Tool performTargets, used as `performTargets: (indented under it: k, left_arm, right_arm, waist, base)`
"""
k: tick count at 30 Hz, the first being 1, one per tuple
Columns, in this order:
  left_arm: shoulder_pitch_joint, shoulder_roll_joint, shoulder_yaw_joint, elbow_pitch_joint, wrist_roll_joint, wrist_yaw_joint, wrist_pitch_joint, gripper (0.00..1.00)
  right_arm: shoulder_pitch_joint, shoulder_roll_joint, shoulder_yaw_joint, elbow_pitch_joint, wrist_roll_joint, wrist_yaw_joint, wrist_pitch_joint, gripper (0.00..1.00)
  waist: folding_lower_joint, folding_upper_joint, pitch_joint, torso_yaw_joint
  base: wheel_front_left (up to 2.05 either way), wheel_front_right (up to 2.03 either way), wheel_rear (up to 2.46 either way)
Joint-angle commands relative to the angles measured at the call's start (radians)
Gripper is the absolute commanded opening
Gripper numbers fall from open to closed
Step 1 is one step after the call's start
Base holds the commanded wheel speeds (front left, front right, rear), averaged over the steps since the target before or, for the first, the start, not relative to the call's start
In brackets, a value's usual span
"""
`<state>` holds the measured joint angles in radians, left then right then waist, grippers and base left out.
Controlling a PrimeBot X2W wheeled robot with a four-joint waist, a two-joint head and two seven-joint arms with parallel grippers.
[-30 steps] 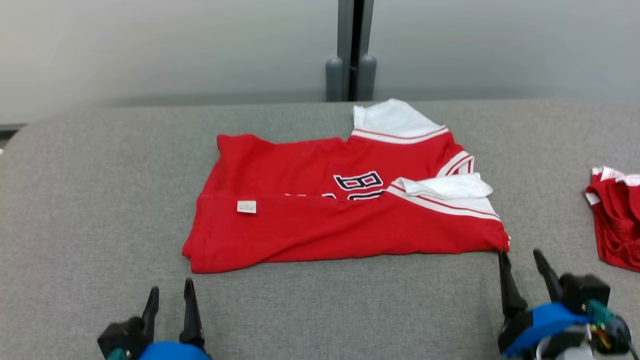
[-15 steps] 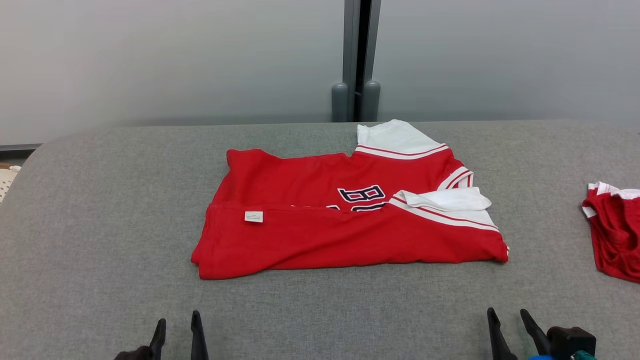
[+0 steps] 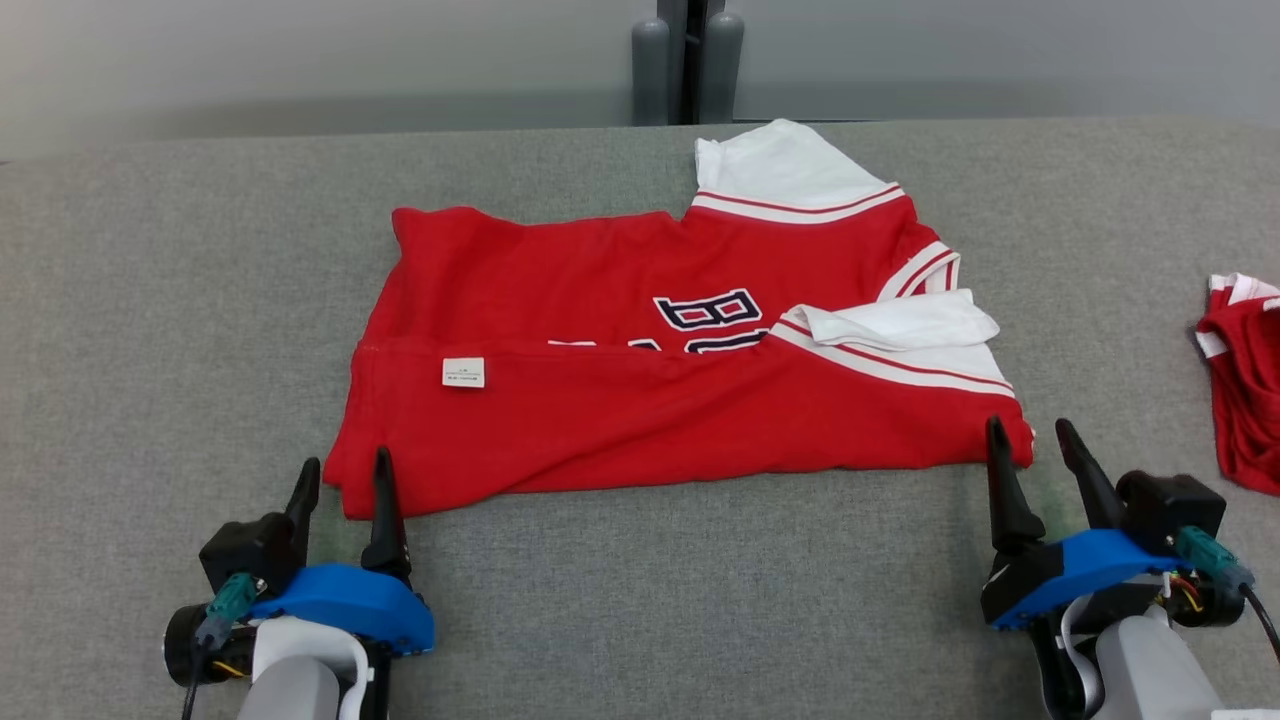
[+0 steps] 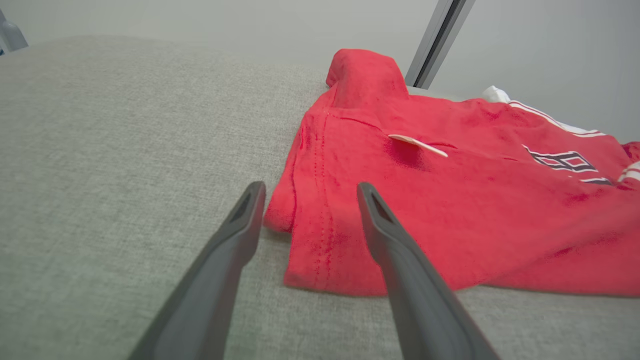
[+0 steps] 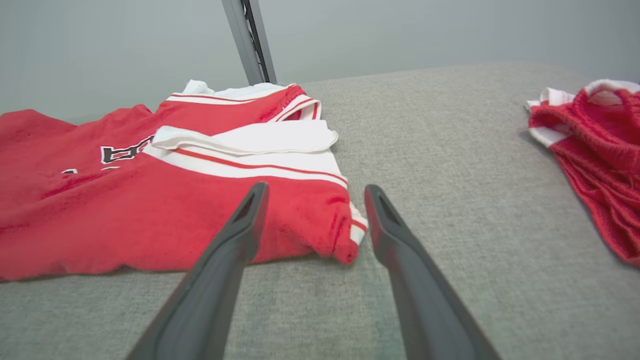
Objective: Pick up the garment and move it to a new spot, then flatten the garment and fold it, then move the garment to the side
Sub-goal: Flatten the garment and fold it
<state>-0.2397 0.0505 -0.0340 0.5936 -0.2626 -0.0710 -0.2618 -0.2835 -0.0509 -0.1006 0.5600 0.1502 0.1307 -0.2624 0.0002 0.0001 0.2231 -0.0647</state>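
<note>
A red garment (image 3: 640, 400) with white sleeves, dark lettering and a small white tag lies folded lengthwise on the grey surface. My left gripper (image 3: 343, 472) stands open at its near left corner, which lies between the fingers in the left wrist view (image 4: 320, 240). My right gripper (image 3: 1027, 435) is open at the near right corner, and the right wrist view has that corner (image 5: 330, 225) between its fingers. Neither gripper holds cloth.
A second red and white garment (image 3: 1243, 375) lies crumpled at the right edge, also seen in the right wrist view (image 5: 595, 150). A grey wall with a dark vertical post (image 3: 682, 55) stands behind the padded grey table (image 3: 150, 320).
The head camera has tilted down and the picture has shifted. Both grippers have come forward from near the table's front to the garment's two near corners, still open.
</note>
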Motion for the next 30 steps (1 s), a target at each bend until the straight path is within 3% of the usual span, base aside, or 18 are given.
performTargets:
  k: [1, 8, 15, 16, 17, 18, 19, 24, 30]
  left_arm:
    - [-0.029, 0.001, 0.012, 0.007, 0.013, -0.002, -0.005, 1.00]
    - [-0.074, 0.000, 0.038, 0.122, 0.038, -0.005, -0.001, 1.00]
    - [-0.068, -0.003, -0.021, 0.264, -0.013, -0.030, 0.009, 1.00]
    - [-0.067, -0.005, -0.039, 0.307, -0.028, -0.036, 0.013, 1.00]
    - [-0.070, -0.008, -0.058, 0.343, -0.044, -0.045, 0.014, 1.00]
    - [-0.078, -0.011, -0.081, 0.376, -0.061, -0.051, 0.018, 0.58]
    - [-0.086, -0.014, -0.098, 0.403, -0.081, -0.057, 0.020, 0.00]
    - [-0.129, -0.015, -0.143, 0.446, -0.149, -0.062, 0.019, 0.00]
    - [-0.118, 0.004, -0.083, 0.305, -0.140, -0.062, -0.001, 0.00]
  right_arm:
    - [-0.019, -0.001, -0.007, 0.010, -0.010, 0.000, -0.003, 1.00]
    - [-0.100, 0.000, -0.020, 0.151, -0.042, 0.000, -0.003, 1.00]
    - [-0.120, 0.000, -0.059, 0.291, -0.070, -0.001, 0.007, 1.00]
    - [-0.121, 0.000, -0.060, 0.305, -0.062, -0.001, 0.007, 0.77]
    - [-0.125, 0.000, -0.059, 0.313, -0.058, -0.001, 0.007, 0.27]
    - [-0.128, 0.001, -0.051, 0.318, -0.050, -0.001, 0.008, 0.00]
    - [-0.127, 0.002, -0.043, 0.318, -0.043, -0.001, 0.007, 0.00]
    - [-0.104, 0.002, -0.005, 0.252, -0.020, 0.000, 0.002, 0.00]
    - [-0.047, -0.002, -0.059, 0.140, -0.010, 0.000, -0.002, 0.00]
  waist:
    - [-0.0002, -0.0001, 0.022, 0.010]
    - [-0.0002, -0.0001, 0.066, 0.001]
    - [-0.0002, -0.0001, 0.072, 0.007]
    - [-0.0002, -0.0001, 0.071, 0.008]
    - [-0.0002, -0.0001, 0.070, 0.009]
    - [-0.0002, -0.0001, 0.068, 0.009]
    - [-0.0002, -0.0001, 0.064, 0.010]
    - [-0.0002, -0.0001, 0.037, 0.011]
    - [-0.0002, -0.0001, -0.031, 0.015]
  base:
    - [0.00, 0.00, 0.00]
    - [0.00, 0.00, 0.00]
    - [0.00, 0.00, 0.00]
    - [0.00, 0.00, 0.00]
    - [0.00, 0.00, 0.00]
    - [0.00, 0.00, 0.00]
    - [0.00, 0.00, 0.00]
    - [0.00, 0.00, 0.00]
    - [0.00, 0.00, 0.00]
